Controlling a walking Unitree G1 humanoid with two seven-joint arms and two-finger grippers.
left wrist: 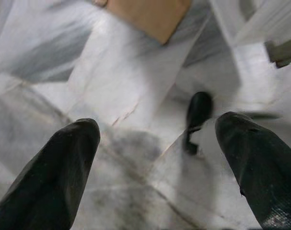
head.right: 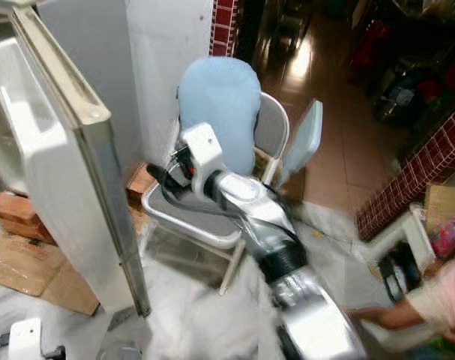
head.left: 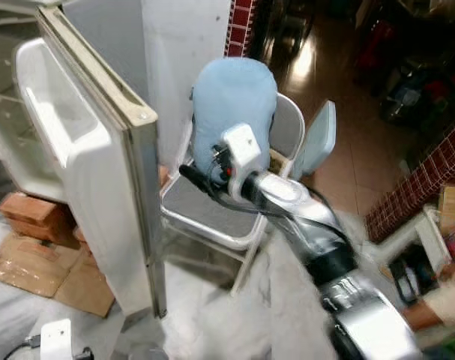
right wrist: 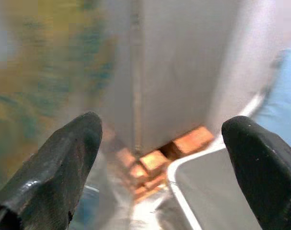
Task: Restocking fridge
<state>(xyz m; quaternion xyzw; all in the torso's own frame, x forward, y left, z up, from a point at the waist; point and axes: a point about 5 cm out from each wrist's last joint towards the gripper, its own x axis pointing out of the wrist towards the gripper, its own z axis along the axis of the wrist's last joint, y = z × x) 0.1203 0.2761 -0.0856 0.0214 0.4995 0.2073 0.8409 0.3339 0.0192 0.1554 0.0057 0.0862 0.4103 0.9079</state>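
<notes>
Fridge door (head.left: 100, 150) stood wide open at the robot's left, white shelf bin on its inner face, long axis upright, free edge pointing toward the robot. Right claw (right wrist: 159, 158) was spread wide and empty, reaching over the grey seat of the folding chair (head.left: 212, 214) beside the door edge, bricks (right wrist: 157, 163) on the floor beyond. Left claw (left wrist: 157, 158) hung low, also wide and empty, aimed at the marble floor (left wrist: 126, 86). No stock item could be made out. Likely step: push the fridge door closed with the right claw. Best done by pressing on the door's outer face and slowing while views are blurred. A person's arm (head.right: 407, 307) was low right.
</notes>
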